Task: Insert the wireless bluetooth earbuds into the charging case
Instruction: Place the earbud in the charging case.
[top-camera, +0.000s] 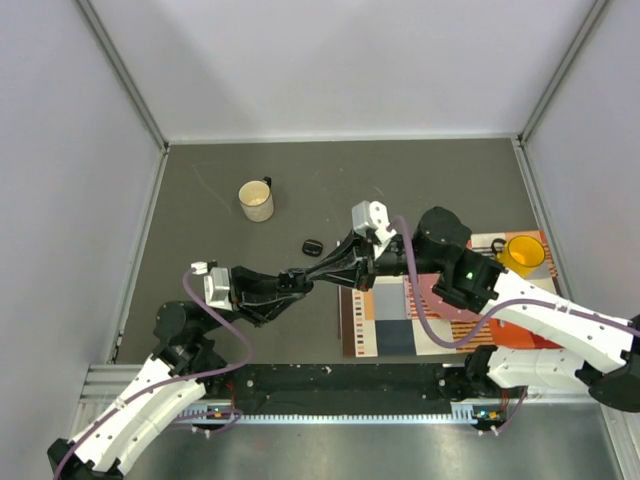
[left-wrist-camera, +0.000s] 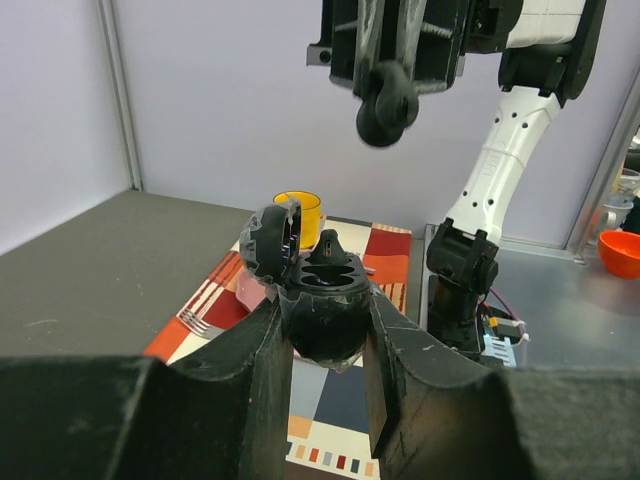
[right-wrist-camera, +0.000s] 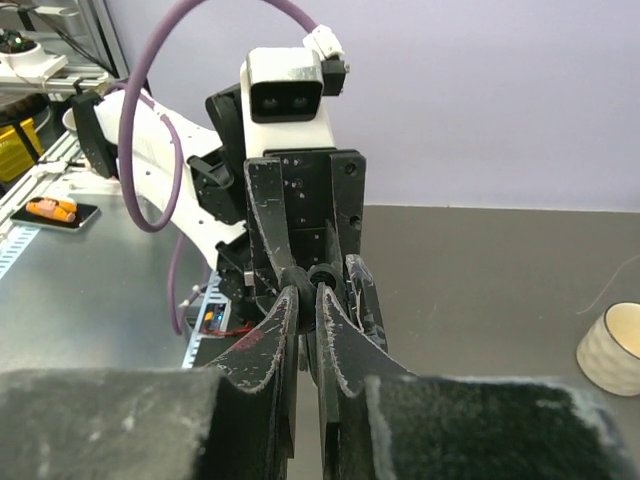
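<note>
My left gripper (left-wrist-camera: 325, 322) is shut on the open black charging case (left-wrist-camera: 322, 300) and holds it above the table, its lid (left-wrist-camera: 270, 240) tipped back to the left. One black earbud (left-wrist-camera: 330, 250) stands in a case slot. My right gripper (left-wrist-camera: 386, 100) hangs just above the case, shut on another small black earbud (right-wrist-camera: 318, 282). From above, the two grippers meet tip to tip, the left gripper (top-camera: 288, 283) beside the right gripper (top-camera: 308, 274). A second black case (top-camera: 311, 246) lies on the table just behind them.
A cream mug (top-camera: 256, 201) stands at the back left. A patterned placemat (top-camera: 400, 320) lies on the right, with a yellow cup (top-camera: 522, 252) at its far corner. Grey walls enclose the table on three sides.
</note>
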